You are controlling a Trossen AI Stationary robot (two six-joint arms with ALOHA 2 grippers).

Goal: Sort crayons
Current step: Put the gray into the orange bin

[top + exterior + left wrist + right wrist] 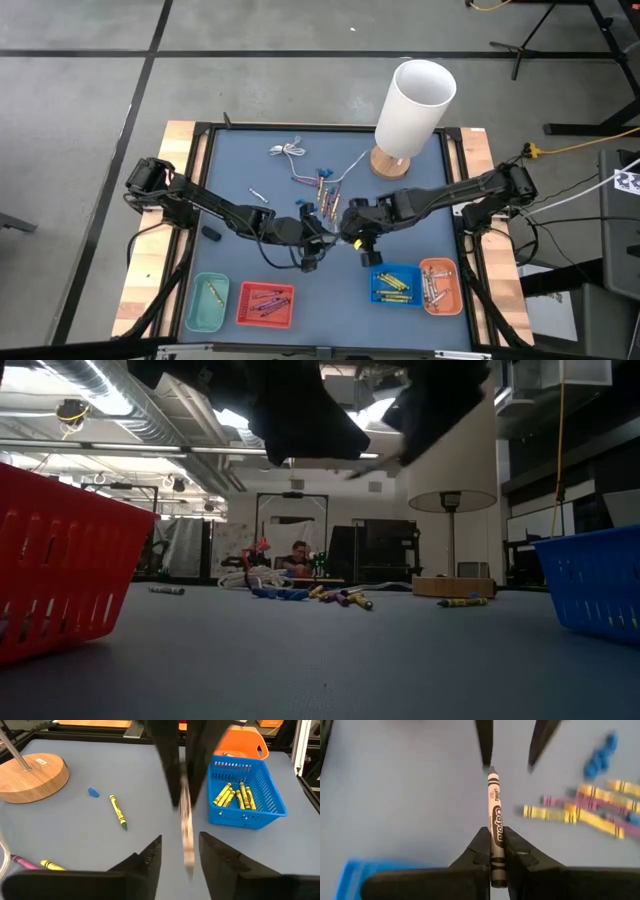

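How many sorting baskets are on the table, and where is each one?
4, all along the near edge: teal basket and red basket on the left, blue basket and orange basket on the right.

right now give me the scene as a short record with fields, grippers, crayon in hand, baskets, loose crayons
right gripper: shut on the grey-white crayon, mid table
left gripper: open, facing the right one, just off the crayon's far end
baskets: teal basket, red basket, blue basket, orange basket along the near edge
blue basket contents: yellow crayons
loose crayons: small pile near the lamp base
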